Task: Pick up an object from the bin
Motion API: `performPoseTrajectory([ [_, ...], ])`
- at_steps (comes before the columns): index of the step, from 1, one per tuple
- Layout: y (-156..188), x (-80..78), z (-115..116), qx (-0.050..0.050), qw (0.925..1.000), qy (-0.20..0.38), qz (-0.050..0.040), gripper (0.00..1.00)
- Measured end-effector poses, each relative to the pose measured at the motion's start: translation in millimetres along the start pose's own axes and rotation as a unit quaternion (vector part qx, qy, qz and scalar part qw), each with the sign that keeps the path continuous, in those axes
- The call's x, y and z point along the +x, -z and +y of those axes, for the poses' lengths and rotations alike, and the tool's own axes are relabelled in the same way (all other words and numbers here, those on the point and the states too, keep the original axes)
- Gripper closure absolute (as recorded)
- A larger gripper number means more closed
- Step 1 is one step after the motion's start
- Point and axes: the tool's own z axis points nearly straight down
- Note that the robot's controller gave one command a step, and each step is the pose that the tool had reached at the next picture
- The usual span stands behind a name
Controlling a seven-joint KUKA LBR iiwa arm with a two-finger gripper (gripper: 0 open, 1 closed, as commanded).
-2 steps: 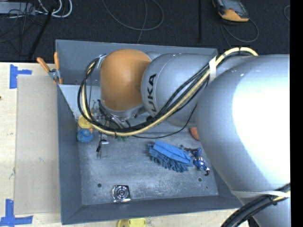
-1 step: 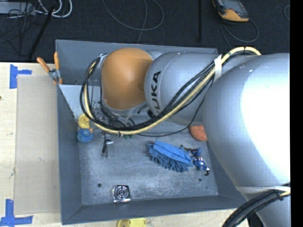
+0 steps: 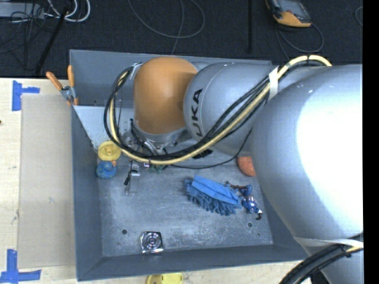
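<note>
The bin [image 3: 183, 226] is plain grey, its floor flecked paler. At the left of the bin, a small toy [image 3: 108, 161] has a yellow top over a light-blue base. Right of centre lies a bright blue ribbed piece [image 3: 210, 194], with an orange lump [image 3: 246, 165] above it. At lower centre is a shiny silver metal piece [image 3: 151, 241]. The arm [image 3: 308, 158] is silver-grey with black lettering, an orange cover [image 3: 160, 93] and black and yellow cables [image 3: 308, 58].

Bright light glares off the silver arm [image 3: 320, 135].
</note>
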Motion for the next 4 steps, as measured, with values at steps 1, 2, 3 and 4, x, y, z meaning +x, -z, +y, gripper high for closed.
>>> performPoseTrajectory([
  [1, -13.1, 7.8, -43.6, 0.000, 0.9988, -0.048, 0.0007, 0.00],
  [2, -12.5, 17.8, -65.1, 0.001, 0.9950, 0.099, 0.0008, 0.00],
  [3, 38.2, 28.4, -69.0, 0.001, 0.9993, 0.036, 0.0035, 0.00],
  [4, 46.2, 25.6, -110.2, -0.001, 0.9997, 0.025, -0.0027, 0.00],
])
